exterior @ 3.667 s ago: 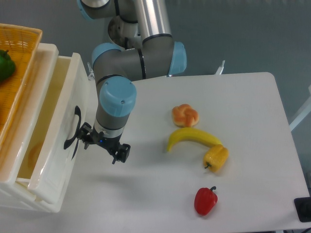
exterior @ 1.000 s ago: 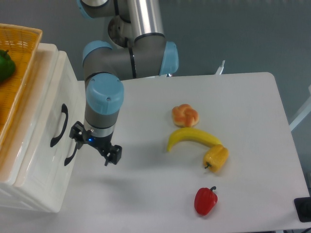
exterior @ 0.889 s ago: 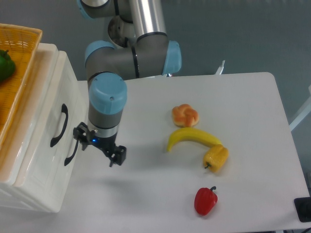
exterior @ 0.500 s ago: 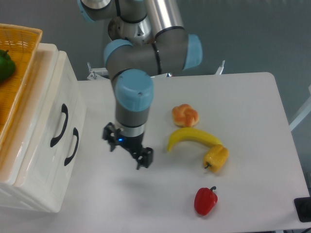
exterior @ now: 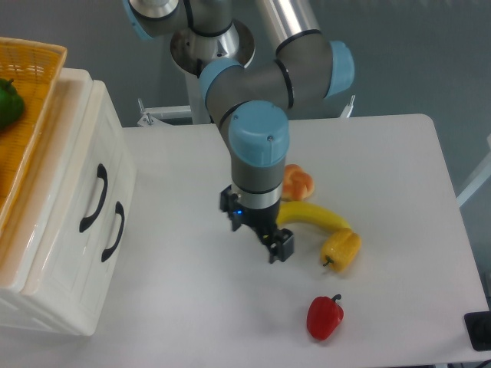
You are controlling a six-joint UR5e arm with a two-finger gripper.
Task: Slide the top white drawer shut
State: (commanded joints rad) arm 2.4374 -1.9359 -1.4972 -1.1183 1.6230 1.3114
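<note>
The top white drawer (exterior: 105, 156) sits pushed in, its glossy front flush with the white cabinet (exterior: 46, 303) at the left. Its black curved handle (exterior: 93, 198) lies just above and left of the lower drawer's handle (exterior: 113, 231). My gripper (exterior: 255, 228) hangs over the middle of the table, well to the right of the cabinet and touching nothing. Its two black fingers (exterior: 282, 248) stand apart, open, with nothing between them. The arm's blue-capped wrist (exterior: 259, 139) is directly above it.
A woven orange basket (exterior: 31, 77) with a green pepper (exterior: 8, 103) rests on top of the cabinet. Right of the gripper lie a bun (exterior: 301, 182), a banana (exterior: 321, 218), a yellow pepper (exterior: 342, 249) and a red pepper (exterior: 324, 317).
The top drawer went from pulled out to fully shut under the gripper's push. Since then the gripper has drawn away to the right, toward the banana, still open.
</note>
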